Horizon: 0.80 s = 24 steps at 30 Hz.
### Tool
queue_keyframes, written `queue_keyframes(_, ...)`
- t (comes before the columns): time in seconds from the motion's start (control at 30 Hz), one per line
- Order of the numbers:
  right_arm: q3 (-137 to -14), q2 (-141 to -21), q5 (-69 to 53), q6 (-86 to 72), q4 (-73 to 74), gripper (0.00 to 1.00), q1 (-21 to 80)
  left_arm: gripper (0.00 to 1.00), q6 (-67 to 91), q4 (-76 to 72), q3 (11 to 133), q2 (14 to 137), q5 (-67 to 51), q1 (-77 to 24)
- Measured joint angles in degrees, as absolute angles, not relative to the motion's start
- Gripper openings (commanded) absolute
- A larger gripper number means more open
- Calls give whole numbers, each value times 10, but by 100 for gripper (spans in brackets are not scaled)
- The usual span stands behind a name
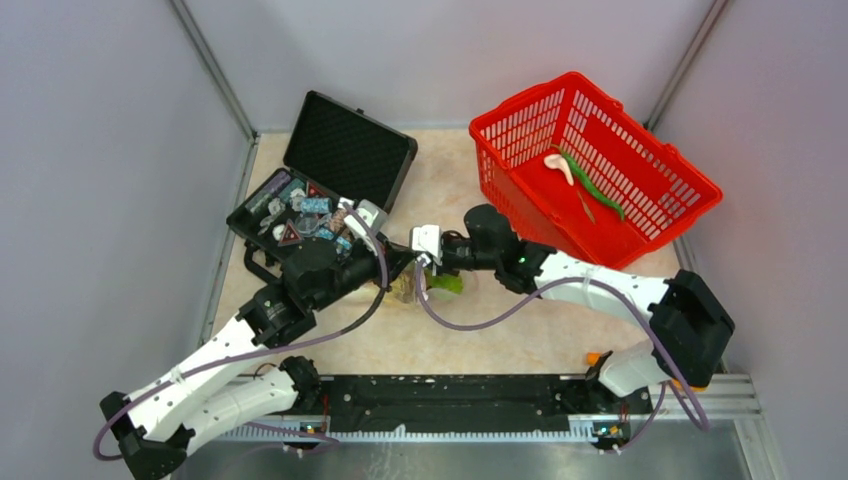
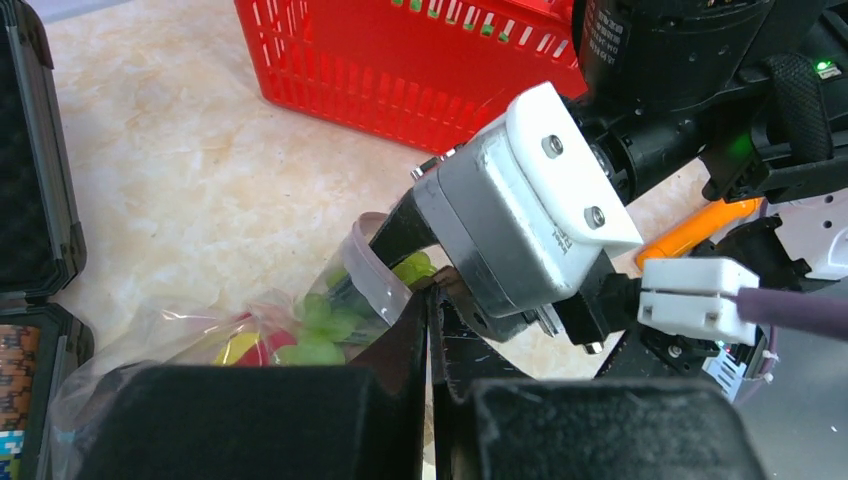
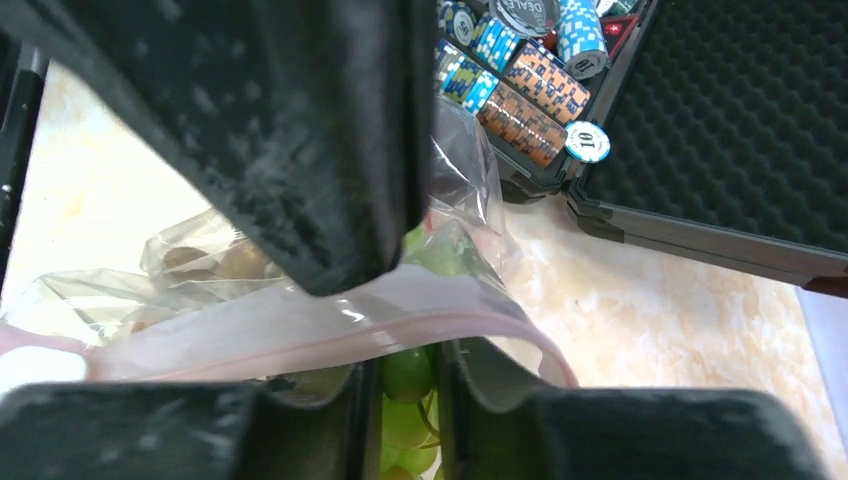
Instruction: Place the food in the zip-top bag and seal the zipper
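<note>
The right pincer [image 3: 385,315] has green grapes between its fingers, by the zipper [image 3: 230,345], which is running sideways toward the left pincer [image 2: 430,310], closed tight, hold unclear; the zip-top bag [image 2: 140,345], food [image 2: 320,335] inside, is lying on the desk [image 1: 480,330].

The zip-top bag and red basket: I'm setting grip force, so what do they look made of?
The zip-top bag: thin clear plastic film, glossy and crinkled; its zipper is a smoother pale pink strip. The red basket: probably rigid moulded plastic, given its even lattice walls.
</note>
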<state>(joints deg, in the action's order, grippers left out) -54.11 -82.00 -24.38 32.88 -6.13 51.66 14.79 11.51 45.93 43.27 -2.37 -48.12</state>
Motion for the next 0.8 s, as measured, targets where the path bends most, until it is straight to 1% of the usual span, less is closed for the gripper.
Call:
queue_keyframes(0.03,-541,-821,-243,326,-58,29,517,3,148,115,459,432,-21,-481)
queue_keyframes(0.07,-540,-821,-241,320,-58,29,516,9,148,115,459,432,-19,-481)
queue_keyframes(0.1,-539,-821,-240,312,-60,30,516,20,148,116,459,432,-17,-481)
queue_keyframes(0.17,-539,-821,-237,292,-67,33,516,53,143,116,459,432,-15,-481)
queue_keyframes(0.2,-539,-822,-232,274,-73,33,516,62,141,117,459,432,-14,-481)
queue_keyframes(0.23,-539,-823,-232,259,-78,34,514,70,134,122,459,430,-5,-481)
queue_keyframes(0.27,-539,-823,-229,243,-82,36,511,75,131,133,460,424,3,-478)
queue_keyframes(0.33,-539,-831,-228,208,-101,38,505,84,120,149,460,410,11,-475)
queue_keyframes(0.37,-539,-838,-223,190,-114,38,503,87,117,153,459,402,9,-475)
queue_keyframes(0.43,-539,-851,-218,156,-133,39,496,91,116,155,454,382,7,-479)
queue_keyframes(0.63,-539,-868,-216,46,-174,41,461,92,103,154,414,322,-16,-481)
queue_keyframes(0.8,-550,-875,-222,-24,-173,41,428,91,78,132,376,357,-46,-482)
